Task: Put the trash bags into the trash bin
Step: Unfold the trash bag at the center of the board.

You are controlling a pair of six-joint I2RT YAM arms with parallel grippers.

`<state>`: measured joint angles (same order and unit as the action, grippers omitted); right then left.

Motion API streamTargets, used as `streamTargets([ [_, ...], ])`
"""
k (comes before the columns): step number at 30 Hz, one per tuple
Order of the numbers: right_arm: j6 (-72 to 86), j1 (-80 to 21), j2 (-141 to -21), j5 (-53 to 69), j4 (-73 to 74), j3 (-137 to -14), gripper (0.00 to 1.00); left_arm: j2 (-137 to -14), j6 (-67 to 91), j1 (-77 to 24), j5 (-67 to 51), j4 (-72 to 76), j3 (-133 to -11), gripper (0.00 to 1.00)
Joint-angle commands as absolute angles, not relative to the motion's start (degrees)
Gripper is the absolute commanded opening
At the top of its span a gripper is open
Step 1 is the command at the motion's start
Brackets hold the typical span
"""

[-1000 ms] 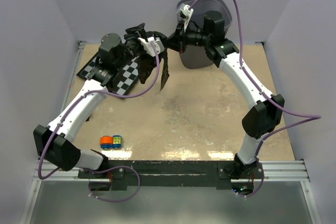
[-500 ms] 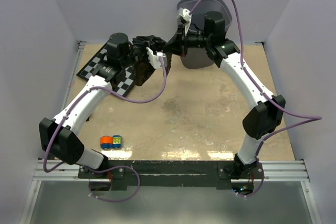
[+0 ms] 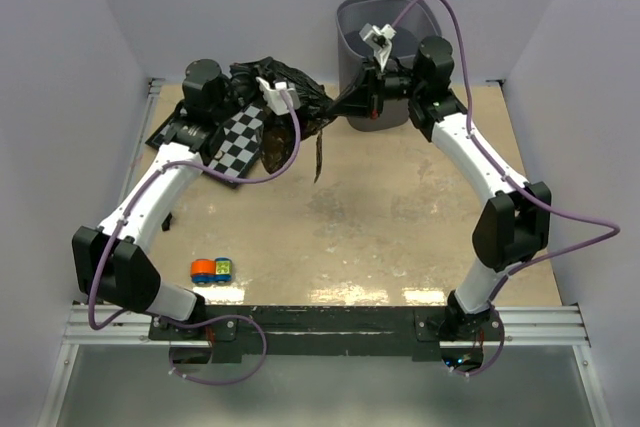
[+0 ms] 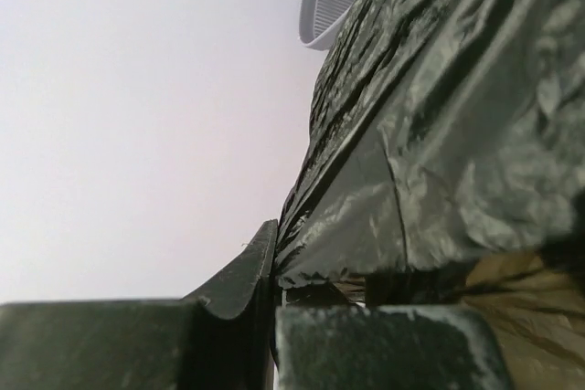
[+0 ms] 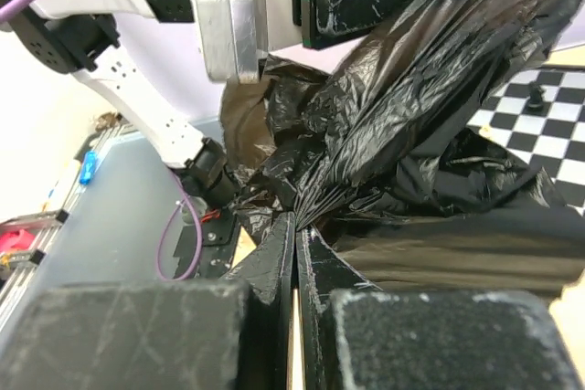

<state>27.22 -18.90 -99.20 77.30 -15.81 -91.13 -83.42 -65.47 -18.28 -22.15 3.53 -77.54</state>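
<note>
1. Crinkly glossy black plastic trash bag hangs stretched just left of the tall grey wire-mesh trash bin.
2. The left pincer and right pincer each clamp it, probably for lifting over the rim.

A black-and-white checkered mat lies at the far left of the tan surface, with a small dark chess piece standing on it. A small orange-and-blue toy sits near the front left, well apart from the mat.
</note>
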Motion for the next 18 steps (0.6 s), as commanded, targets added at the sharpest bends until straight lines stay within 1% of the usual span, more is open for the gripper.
streamTargets([
  [1, 29.3, -15.5, -95.9, 76.7, -18.1, -92.8, 0.00, -81.0, -59.2, -17.0, -21.8, 6.8, -77.7, 0.00],
  [7, 15.1, -10.6, -95.9, 65.6, -0.6, -98.0, 0.00, -80.0, -55.6, -15.4, -20.5, 3.5, -77.6, 0.00],
  [13, 9.1, -10.5, -95.5, 59.9, 5.1, -99.1, 0.00, -80.2, -51.6, -15.0, -19.9, 2.6, -78.7, 0.00],
  [18, 1.9, -10.4, -95.3, 51.3, 12.0, -101.7, 0.00, -83.1, -44.4, -14.0, -13.9, 4.5, -82.9, 0.00],
])
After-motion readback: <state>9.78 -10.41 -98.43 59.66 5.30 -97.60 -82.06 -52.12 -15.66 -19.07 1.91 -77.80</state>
